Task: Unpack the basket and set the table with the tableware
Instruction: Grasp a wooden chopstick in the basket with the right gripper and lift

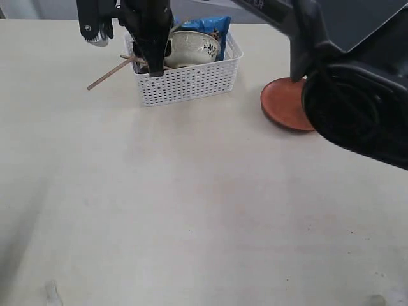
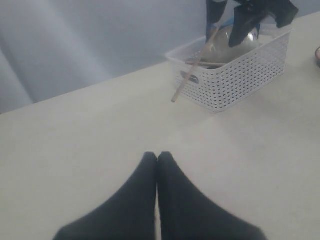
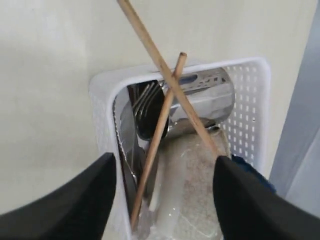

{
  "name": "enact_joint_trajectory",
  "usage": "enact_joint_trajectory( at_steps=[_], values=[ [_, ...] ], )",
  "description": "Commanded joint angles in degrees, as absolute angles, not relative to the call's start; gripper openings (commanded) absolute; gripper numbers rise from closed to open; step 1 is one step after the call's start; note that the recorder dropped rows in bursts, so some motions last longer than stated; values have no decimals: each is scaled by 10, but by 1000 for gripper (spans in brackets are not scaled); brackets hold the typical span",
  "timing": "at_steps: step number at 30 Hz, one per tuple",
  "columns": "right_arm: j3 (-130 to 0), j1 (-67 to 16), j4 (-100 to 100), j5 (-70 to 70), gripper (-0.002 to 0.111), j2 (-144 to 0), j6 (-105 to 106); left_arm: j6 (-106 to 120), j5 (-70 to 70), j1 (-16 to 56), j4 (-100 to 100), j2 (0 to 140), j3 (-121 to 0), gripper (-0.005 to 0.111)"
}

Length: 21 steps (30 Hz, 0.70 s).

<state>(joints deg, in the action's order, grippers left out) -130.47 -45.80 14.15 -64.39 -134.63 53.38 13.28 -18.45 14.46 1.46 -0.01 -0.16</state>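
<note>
Exterior view
Basket (image 1: 188,86): stands on the table (image 1: 191,210), still loaded.
Right arm: comes across from the plate side of the basket and drops almost straight down over the basket's far end from the plate.
Right gripper (image 1: 152,60): pointing down, its tips at about the basket's rim level.
Bowl (image 1: 191,50): inside the basket, tilted on its side.
Blue snack bag (image 1: 209,27): at the back of the basket, behind the bowl.
Chopsticks (image 1: 111,74): lean out over the basket's end wall, away from the plate.
Plate (image 1: 284,105): flat on the table, beside the basket and apart from it.

Left wrist view
Left gripper (image 2: 157,165): fingers pressed together, nothing between them, high over bare table (image 2: 75,140) well away from the basket (image 2: 235,80).
Right gripper (image 2: 250,20): hangs over the basket's open top.

Right wrist view
Right gripper (image 3: 165,161): fingers spread wide, looking straight down into the basket (image 3: 262,100); they clamp nothing.
Chopsticks (image 3: 167,87): crossed, slanting up out of the basket between the spread fingers.
Steel cup (image 3: 200,97): lying on its side at the basket's end wall.
Fork (image 3: 145,107): in the basket, next to the cup.
Knife (image 3: 126,150): along the basket's side wall.
Bowl (image 3: 185,185): in the basket, below the gripper.
</note>
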Motion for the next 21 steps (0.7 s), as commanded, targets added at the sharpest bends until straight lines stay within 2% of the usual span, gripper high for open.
enact_joint_trajectory(
  at_steps=[1, 4, 7, 9, 13, 21],
  values=[
    [-1305, -460, 136, -700, 54, -1343, 457, 129, -185, 148, 19, 0, 0, 0],
    [-1261, -454, 82, -700, 48, -1287, 421, 129, -185, 148, 19, 0, 0, 0],
    [-1193, -461, 25, -700, 48, -1232, 434, 129, -185, 148, 19, 0, 0, 0],
    [-1138, -488, 23, -618, 48, -1203, 497, 129, -185, 148, 19, 0, 0, 0],
    [-1134, -515, 111, -474, 48, -1234, 468, 129, -185, 148, 19, 0, 0, 0],
    [-1134, -513, 269, -457, 48, -1301, 426, 129, -185, 148, 19, 0, 0, 0]
  ],
)
